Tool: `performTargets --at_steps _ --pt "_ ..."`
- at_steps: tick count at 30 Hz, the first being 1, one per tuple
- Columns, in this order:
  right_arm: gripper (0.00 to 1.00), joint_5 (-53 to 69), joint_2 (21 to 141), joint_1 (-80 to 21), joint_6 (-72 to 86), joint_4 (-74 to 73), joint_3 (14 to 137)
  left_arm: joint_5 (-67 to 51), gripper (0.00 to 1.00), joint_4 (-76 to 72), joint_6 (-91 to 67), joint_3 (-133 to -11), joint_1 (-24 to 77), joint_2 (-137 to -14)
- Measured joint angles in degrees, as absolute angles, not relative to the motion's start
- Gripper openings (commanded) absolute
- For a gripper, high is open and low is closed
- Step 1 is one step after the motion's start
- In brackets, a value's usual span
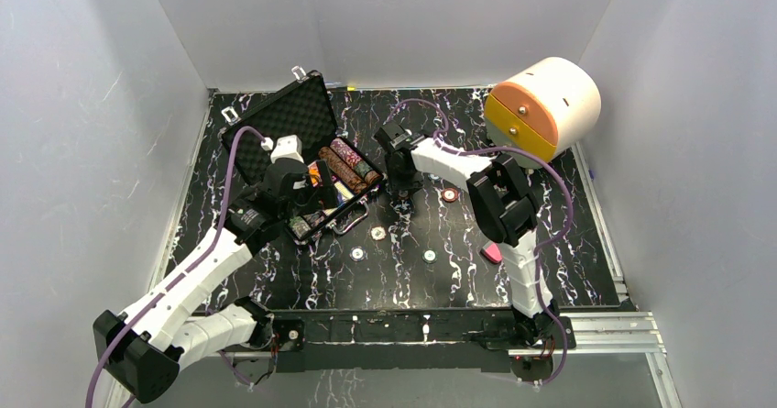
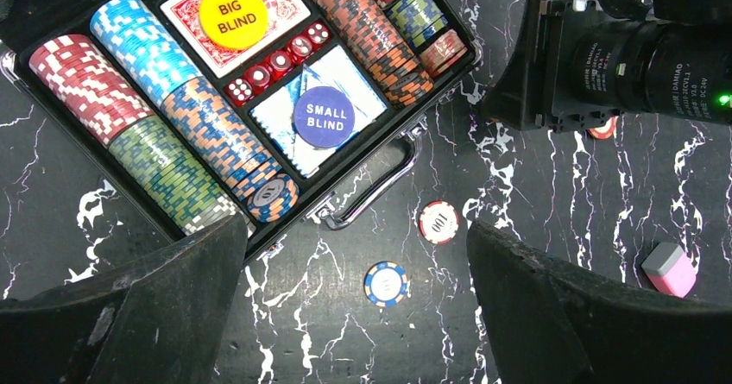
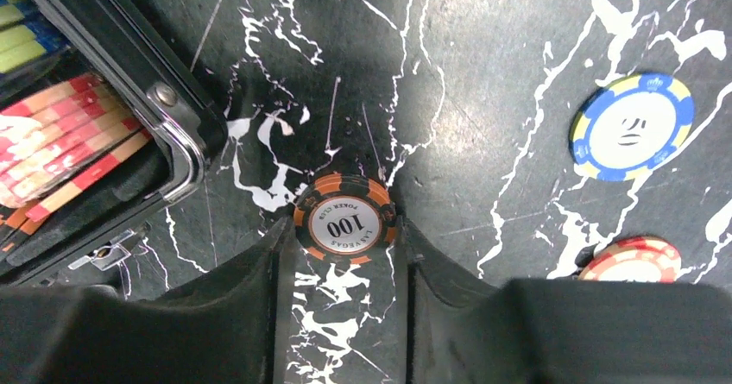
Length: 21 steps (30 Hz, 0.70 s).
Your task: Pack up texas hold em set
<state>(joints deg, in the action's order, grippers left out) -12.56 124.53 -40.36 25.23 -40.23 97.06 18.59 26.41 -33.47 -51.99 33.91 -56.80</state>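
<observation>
The black case [image 1: 240, 124] lies open at the back left, with rows of multicolour chips [image 2: 155, 99], a red-backed deck under a yellow BIG BLIND button [image 2: 230, 15], a SMALL BLIND button [image 2: 324, 116] and red dice. My left gripper [image 1: 307, 208] hovers open and empty over the case's front edge; in its wrist view [image 2: 356, 233] a red chip [image 2: 438, 222] and a blue chip [image 2: 386, 283] lie on the table between the fingers. My right gripper [image 1: 403, 202] is down at the table beside the case, its fingertips [image 3: 280, 237] pinching an orange-and-black 100 chip [image 3: 345, 216].
Loose chips lie on the black marbled table [image 1: 568, 243]: two [image 1: 377, 233] [image 1: 357, 254] near the case, one [image 1: 429, 256] in the middle, two [image 1: 449, 194] by the right arm. A pink block [image 1: 492, 253] sits near the right arm. A cream-and-orange cylinder [image 1: 545, 105] stands at the back right.
</observation>
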Motion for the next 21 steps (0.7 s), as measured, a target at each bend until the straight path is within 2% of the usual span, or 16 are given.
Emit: performTargets --at_steps 12,18,21 --pt "0.34 -14.0 115.9 -40.6 30.1 -32.6 85.6 12.2 0.98 24.8 -34.3 -49.1 33.9 -56.9" --pt "0.34 -10.7 104.0 -40.5 36.4 -28.9 78.6 3.7 0.98 20.4 -33.8 -46.4 33.9 -57.0" --pt "0.35 -8.1 97.2 -40.5 40.8 -26.0 74.0 -0.4 0.95 17.8 -33.7 -45.6 33.9 -57.1"
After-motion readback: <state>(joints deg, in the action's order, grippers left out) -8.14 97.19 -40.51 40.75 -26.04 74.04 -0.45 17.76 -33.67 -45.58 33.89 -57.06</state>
